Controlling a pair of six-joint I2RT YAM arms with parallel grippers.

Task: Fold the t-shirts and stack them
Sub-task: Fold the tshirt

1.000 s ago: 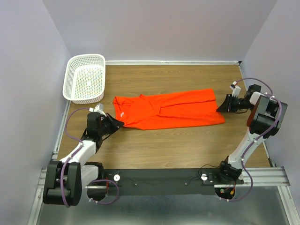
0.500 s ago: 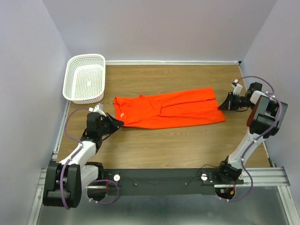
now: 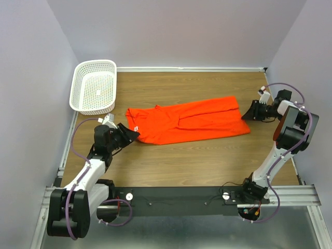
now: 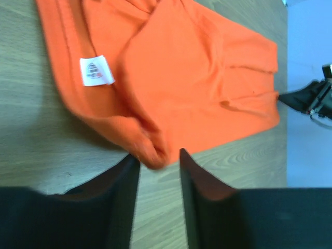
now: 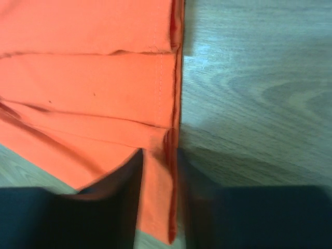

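Observation:
The orange-red t-shirt (image 3: 187, 121) lies folded lengthwise across the middle of the table, its white label (image 4: 96, 70) near the left end. My left gripper (image 3: 136, 134) is at the shirt's near-left corner, and a bunched fold of fabric (image 4: 150, 151) sits loose between its opening fingertips (image 4: 129, 176). My right gripper (image 3: 250, 114) is at the shirt's right end. Its fingers (image 5: 129, 181) are partly open and opening around the hem strip (image 5: 158, 181) at the near-right corner.
A white mesh basket (image 3: 83, 78) stands at the far left corner of the wooden table (image 3: 197, 155). Lilac walls close the back and both sides. A black rail with the arm bases runs along the near edge.
The right gripper has moved slightly away from the near edge. The shirt has shifted a little the same way, and its near-right corner has moved farther back.

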